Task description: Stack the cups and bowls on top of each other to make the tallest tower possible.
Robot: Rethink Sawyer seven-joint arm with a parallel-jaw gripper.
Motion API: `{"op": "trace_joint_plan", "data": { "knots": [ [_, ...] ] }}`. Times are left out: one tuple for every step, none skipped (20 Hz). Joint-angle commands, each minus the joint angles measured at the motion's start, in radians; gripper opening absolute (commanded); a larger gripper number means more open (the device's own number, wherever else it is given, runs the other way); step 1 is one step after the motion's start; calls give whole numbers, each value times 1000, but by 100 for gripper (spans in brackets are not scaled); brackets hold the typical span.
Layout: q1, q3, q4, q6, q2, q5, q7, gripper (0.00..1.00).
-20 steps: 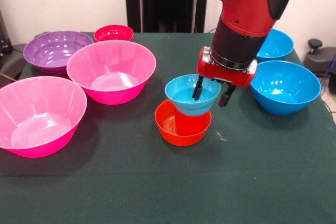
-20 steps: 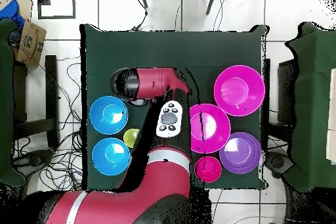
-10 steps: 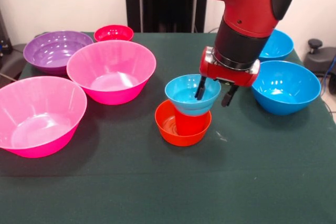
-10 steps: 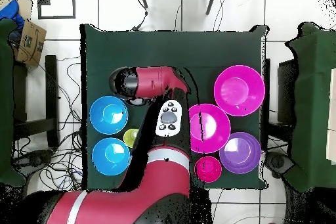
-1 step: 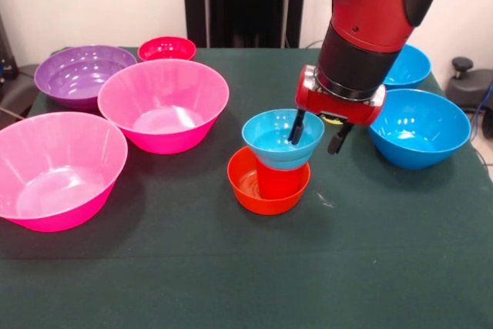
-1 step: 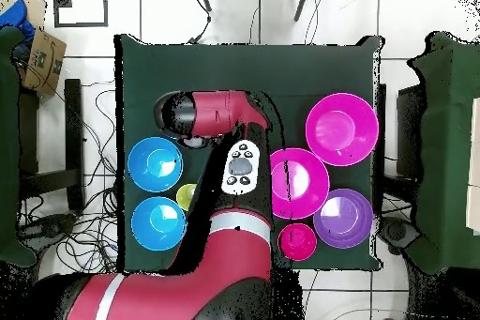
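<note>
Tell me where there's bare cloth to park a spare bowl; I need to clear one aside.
The widest free patch is the near strip of the table, in front of the orange bowl and nearest pink bowl. It is crowded between the light-blue bowl, the pincer and the large blue bowl.

Bare green cloth (image 5: 254, 275) across the front, open to any approach. Pink bowls (image 5: 163, 104) crowd the left; blue bowls (image 5: 418, 126) close the right. Narrow gaps flank the central stack (image 5: 271, 171).
</note>
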Motion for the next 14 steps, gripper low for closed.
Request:
{"op": "trace_joint_plan", "data": {
  "knots": [
    [-14, 110, -51, 122, -3, -1, -37, 100],
    [-13, 108, -49, 120, -7, -5, -39, 100],
    [-13, 107, -47, 117, -8, -9, -40, 100],
    [-13, 106, -46, 114, -9, -12, -42, 100],
    [-14, 105, -45, 112, -10, -15, -43, 100],
    [-13, 103, -43, 106, -11, -20, -45, 100],
    [-12, 102, -42, 102, -12, -22, -45, 100],
    [-11, 101, -43, 100, -11, -24, -45, 100],
    [-12, 100, -42, 101, -12, -25, -45, 100],
    [-12, 100, -46, 105, -11, -25, -45, 100],
    [-13, 101, -44, 105, -13, -24, -45, 100],
    [-15, 104, -46, 101, -11, -21, -43, 100],
    [-17, 107, -42, 92, -12, -19, -39, 100],
    [-21, 112, -37, 80, -13, -13, -35, 100]
  ]
}}
